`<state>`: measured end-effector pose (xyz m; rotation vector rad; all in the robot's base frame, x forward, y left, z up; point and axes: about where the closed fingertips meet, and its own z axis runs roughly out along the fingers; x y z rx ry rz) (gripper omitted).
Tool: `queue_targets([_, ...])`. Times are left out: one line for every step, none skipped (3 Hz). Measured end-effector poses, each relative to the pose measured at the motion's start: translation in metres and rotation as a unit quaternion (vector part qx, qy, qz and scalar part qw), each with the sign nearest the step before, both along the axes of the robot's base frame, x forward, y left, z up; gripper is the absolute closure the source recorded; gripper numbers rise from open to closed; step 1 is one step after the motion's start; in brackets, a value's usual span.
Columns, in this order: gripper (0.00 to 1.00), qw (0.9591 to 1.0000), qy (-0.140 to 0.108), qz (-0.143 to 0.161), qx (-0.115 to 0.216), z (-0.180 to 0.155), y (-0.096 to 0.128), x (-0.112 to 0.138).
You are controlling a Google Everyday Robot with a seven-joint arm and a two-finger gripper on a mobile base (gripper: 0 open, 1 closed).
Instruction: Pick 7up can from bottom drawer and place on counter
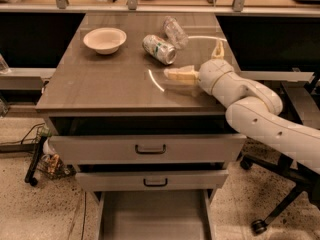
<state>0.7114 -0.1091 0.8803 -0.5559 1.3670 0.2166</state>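
Note:
The 7up can (159, 49), silver with a green and white label, lies on its side on the counter (100, 84), towards the back and near the middle. My gripper (193, 59) is open and empty, low over the counter just right of and in front of the can, not touching it. One finger (177, 75) points left and the other finger (218, 48) points up. The bottom drawer (155, 216) is pulled out at the bottom of the view, and the part of its floor in view is bare.
A white bowl (105, 39) stands at the back left of the counter. A clear plastic bottle (175, 31) lies just behind the can. Two upper drawers with dark handles (150, 149) sit slightly open. An office chair base (272, 219) stands at the right.

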Motion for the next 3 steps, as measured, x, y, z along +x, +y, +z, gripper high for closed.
queue_targets([0.00,0.9995,-0.006,-0.023,-0.022,0.016,-0.034,0.006])
queue_targets([0.00,0.9934,-0.044,-0.086,-0.062,0.086,-0.122,0.014])
queue_targets([0.00,0.9833,-0.089,-0.135,-0.083,0.160,-0.190,0.016])
